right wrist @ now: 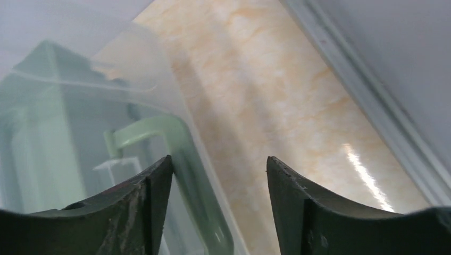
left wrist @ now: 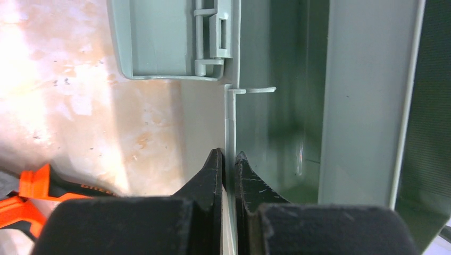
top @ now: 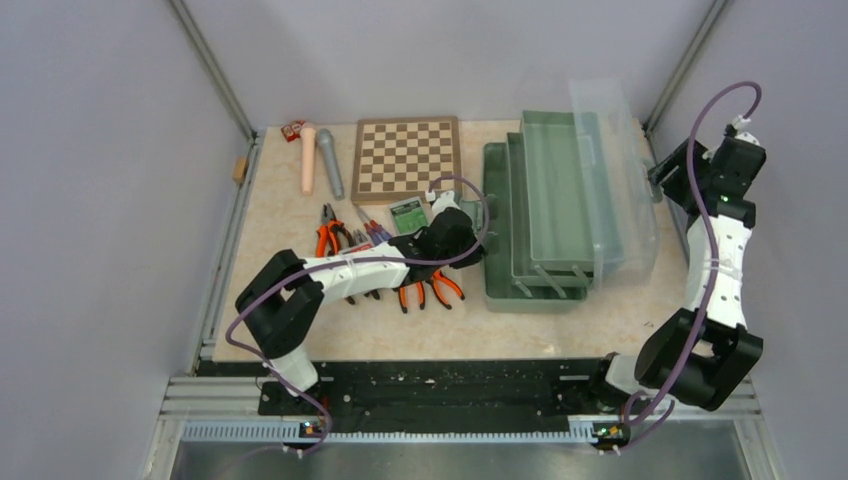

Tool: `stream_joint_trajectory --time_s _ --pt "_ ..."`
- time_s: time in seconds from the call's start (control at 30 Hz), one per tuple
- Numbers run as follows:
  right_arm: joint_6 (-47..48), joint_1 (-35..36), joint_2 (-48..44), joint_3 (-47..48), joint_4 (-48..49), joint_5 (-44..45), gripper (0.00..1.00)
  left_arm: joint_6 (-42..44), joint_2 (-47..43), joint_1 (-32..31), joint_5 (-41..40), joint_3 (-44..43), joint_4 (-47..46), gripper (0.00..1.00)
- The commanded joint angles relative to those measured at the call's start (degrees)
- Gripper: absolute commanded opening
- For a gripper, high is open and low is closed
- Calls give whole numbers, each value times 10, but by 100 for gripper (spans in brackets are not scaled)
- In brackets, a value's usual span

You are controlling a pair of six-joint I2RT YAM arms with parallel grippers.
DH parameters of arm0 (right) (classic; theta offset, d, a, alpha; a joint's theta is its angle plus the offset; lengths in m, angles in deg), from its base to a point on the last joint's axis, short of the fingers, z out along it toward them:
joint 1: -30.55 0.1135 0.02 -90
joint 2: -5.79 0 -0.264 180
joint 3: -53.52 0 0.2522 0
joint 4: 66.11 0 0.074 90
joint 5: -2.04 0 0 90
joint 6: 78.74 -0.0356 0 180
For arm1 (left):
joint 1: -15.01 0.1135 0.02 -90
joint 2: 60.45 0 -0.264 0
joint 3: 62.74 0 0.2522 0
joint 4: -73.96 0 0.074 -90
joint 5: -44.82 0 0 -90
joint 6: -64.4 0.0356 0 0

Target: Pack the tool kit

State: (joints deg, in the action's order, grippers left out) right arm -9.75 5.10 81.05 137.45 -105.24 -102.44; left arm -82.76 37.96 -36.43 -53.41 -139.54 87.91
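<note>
While the left fingers (left wrist: 215,172) clamp the toolbox (left wrist: 276,133) wall — bottom centre of frame — the right fingers (right wrist: 151,191) stand apart. Translucent lid (right wrist: 69,58) at left.

Print on the pliers (left wrist: 37,183) is partly legible; that on the green-labelled box (top: 408,213) is too blurred.

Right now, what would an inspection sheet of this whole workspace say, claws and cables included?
Surface: beige marbled table, lightly speckled.
Job's things: green toolbox open, trays fanned out; three orange pliers, screwdrivers, green-labelled box, red boxes lying outside it.
Clutter: chessboard; pink cylinder; grey cylinder.
Claws: left claw shut on a thin toolbox wall; right claw open at the clear lid, holding nothing.
Cables: purple cable looping along each arm.
Surroundings: grey walls; metal rail in front.
</note>
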Motion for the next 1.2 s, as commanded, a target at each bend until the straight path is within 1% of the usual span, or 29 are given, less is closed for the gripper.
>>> stream_joint_trajectory --time_s 0.0,0.17,0.27,0.37,0.43,0.53,0.63,0.77,0.87,1.0,1.1,1.17 --pt "37 -15 -19 38 -7 175 67 15 -36 7 -55 17 35 0" --pt "37 -15 -12 96 -52 280 75 8 -37 7 -56 19 33 0" --pt "38 -14 -19 126 -71 358 80 6 -37 7 -61 21 35 0" --pt "36 -14 -25 160 -90 391 81 0 -38 8 -66 25 38 0" --pt "33 -14 -38 172 -94 382 81 -5 -36 8 -66 26 38 0" --pt "42 -2 -66 176 -86 332 81 -15 -30 8 -59 24 37 0" --pt "66 45 -89 170 -76 252 81 -39 -25 8 -50 26 27 0" --pt "66 106 -111 135 -64 154 81 -86 -16 9 -36 35 3 0" --pt "71 155 -126 101 -55 107 83 -134 -6 9 -28 45 -33 0" --pt "82 210 -136 75 -66 109 84 -174 -9 7 -44 64 -50 0" --pt "91 214 -140 54 -73 167 84 -194 -38 7 -89 93 -52 0" --pt "89 214 -134 49 -72 165 84 -208 -74 8 -127 122 -62 0"
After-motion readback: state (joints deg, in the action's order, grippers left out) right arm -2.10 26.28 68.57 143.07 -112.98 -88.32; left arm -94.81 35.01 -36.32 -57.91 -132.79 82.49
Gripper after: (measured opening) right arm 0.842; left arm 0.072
